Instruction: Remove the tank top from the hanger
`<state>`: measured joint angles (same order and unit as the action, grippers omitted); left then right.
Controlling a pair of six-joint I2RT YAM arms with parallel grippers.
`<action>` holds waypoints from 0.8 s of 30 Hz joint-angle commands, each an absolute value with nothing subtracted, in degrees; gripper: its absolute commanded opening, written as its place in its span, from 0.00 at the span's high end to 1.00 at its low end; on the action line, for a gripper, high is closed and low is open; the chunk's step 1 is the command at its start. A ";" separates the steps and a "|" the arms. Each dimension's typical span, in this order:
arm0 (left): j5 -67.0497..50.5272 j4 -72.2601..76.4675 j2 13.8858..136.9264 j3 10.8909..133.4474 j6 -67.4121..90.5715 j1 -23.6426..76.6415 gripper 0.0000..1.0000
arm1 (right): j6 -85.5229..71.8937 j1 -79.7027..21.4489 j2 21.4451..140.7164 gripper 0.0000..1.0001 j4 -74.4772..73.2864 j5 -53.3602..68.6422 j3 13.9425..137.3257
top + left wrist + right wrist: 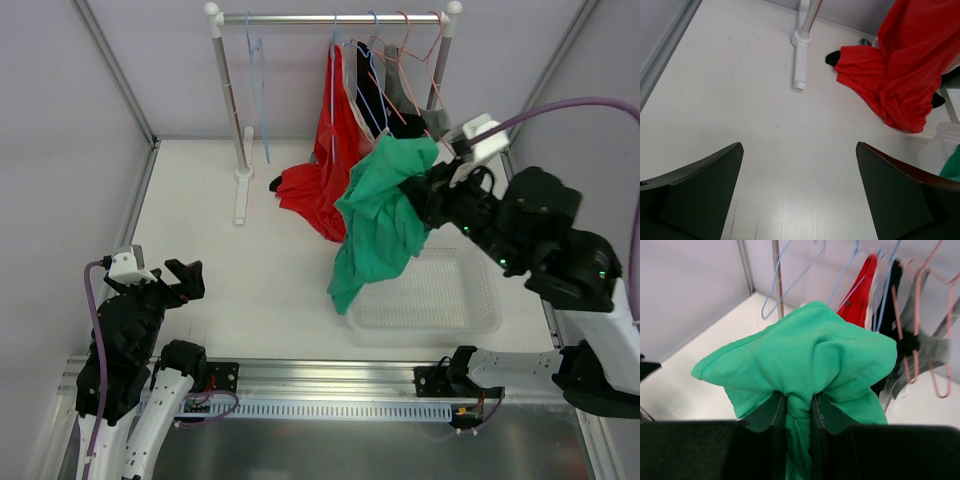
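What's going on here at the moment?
The right gripper has a green fabric tank top pinched in its jaws, apparently free of any hanger, draping toward the clear plastic basket. The left gripper sits open and idle above the white table. A red garment hangs on the metal rack.

Top view: we look down from high, well back from rack (335,18), facing it; whole table (250,270) in frame. Left wrist: we sit low, well short of rack, facing its foot, red garment (900,75). Right wrist: we sit just before rack, green tank top (805,355) filling frame. Rack shared by all three.
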<state>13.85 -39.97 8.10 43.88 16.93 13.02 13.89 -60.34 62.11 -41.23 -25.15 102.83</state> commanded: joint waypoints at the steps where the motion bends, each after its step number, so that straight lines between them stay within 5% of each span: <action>1: 13.54 -39.20 7.91 43.68 16.52 12.57 0.01 | 18.54 -60.21 61.78 1.00 -42.01 -30.13 114.04; 11: 13.18 -39.11 7.56 43.51 16.61 12.66 0.01 | 25.93 -59.68 59.24 1.00 -42.98 -45.79 110.95; 24: 12.83 -39.20 7.65 43.51 16.52 12.66 0.01 | 6.16 -41.22 49.58 1.00 -30.33 -20.05 71.39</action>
<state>13.80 -39.97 8.10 43.75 16.93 13.02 12.82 -42.70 53.67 -39.77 -27.92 74.28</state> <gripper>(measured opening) 0.986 0.194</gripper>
